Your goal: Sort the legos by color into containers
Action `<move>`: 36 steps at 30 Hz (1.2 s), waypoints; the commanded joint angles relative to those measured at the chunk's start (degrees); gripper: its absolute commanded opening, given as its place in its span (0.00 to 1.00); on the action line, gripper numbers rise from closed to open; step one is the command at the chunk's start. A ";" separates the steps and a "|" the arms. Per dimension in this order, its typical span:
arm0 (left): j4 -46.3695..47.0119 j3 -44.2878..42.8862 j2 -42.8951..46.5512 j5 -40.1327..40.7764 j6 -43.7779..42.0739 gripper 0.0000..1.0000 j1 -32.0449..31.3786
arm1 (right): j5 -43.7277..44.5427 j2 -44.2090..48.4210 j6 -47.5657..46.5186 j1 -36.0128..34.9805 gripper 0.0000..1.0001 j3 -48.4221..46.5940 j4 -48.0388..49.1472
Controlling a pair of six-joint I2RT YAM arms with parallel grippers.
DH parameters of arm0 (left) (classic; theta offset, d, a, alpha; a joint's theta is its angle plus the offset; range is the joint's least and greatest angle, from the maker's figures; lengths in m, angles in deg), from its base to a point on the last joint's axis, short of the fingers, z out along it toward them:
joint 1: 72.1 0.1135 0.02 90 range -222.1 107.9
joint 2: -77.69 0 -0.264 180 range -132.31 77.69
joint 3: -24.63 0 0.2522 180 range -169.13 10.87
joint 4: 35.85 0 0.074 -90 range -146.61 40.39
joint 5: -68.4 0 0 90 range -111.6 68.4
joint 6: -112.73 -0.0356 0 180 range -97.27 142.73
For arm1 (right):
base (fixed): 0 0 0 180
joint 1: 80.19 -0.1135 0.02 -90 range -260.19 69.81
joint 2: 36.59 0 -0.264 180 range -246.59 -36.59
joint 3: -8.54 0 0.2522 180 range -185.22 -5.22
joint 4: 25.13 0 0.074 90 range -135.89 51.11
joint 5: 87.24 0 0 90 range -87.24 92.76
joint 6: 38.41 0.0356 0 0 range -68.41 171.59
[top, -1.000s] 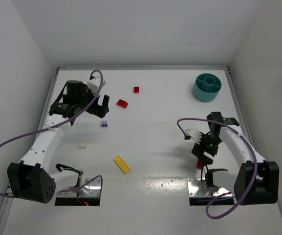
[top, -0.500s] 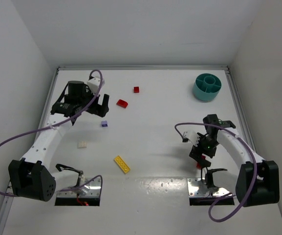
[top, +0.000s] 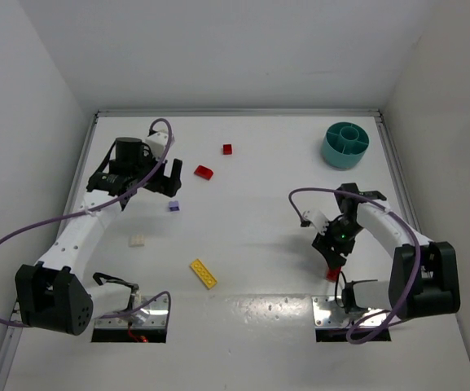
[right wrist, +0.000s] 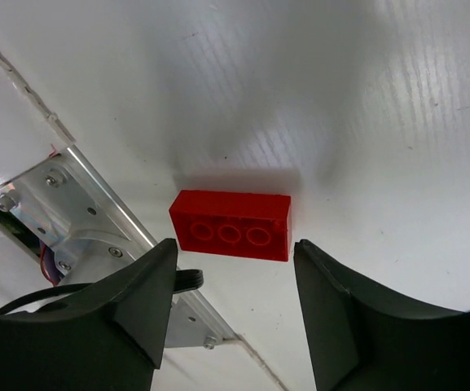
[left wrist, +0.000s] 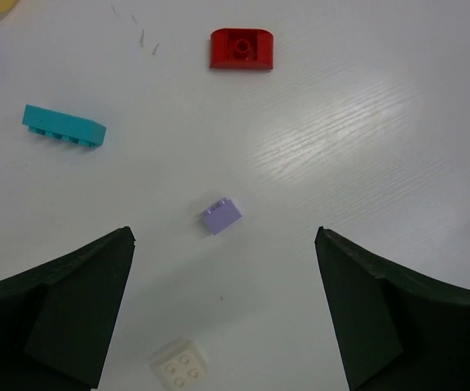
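My right gripper (top: pixel 332 251) is open and hangs just above a red brick (top: pixel 331 274) near the front right. In the right wrist view the red brick (right wrist: pixel 232 225) lies underside up, just beyond the tips of my open fingers (right wrist: pixel 137 309). My left gripper (top: pixel 165 182) is open and empty at the back left. Its wrist view shows a purple cube (left wrist: pixel 221 216), a cream brick (left wrist: pixel 177 365), a cyan plate (left wrist: pixel 63 127) and a red brick (left wrist: pixel 243 49) on the table below. The teal dish (top: pixel 346 145) stands at the back right.
A red brick (top: pixel 204 172), a small red cube (top: pixel 227 149), a purple cube (top: pixel 173 206), a cream brick (top: pixel 138 241) and a yellow plate (top: pixel 204 274) lie on the table. A metal base plate (right wrist: pixel 80 220) sits right beside the red brick near my right gripper.
My right gripper has shifted a little left and lower over the red brick. My left arm has moved slightly.
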 commanded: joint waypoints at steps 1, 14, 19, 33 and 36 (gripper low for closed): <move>2.17 0.43 0.17 0.67 0.54 1.00 -0.61 | -0.29 0.33 0.42 -0.36 0.59 -1.03 1.30; 2.70 0.43 0.17 1.72 0.54 1.00 -0.61 | 8.50 1.31 0.42 -0.36 0.62 5.74 10.18; 2.70 0.43 -0.35 1.72 0.54 1.00 -0.61 | 8.50 0.78 0.95 -0.36 0.53 6.97 11.50; 3.75 0.43 -1.41 3.83 1.06 1.00 -0.61 | 0.07 -8.43 14.45 -1.41 0.26 -0.05 18.88; 3.75 0.43 -1.93 4.45 1.06 1.00 -0.61 | -1.17 -12.65 20.44 -1.42 0.15 -4.53 21.69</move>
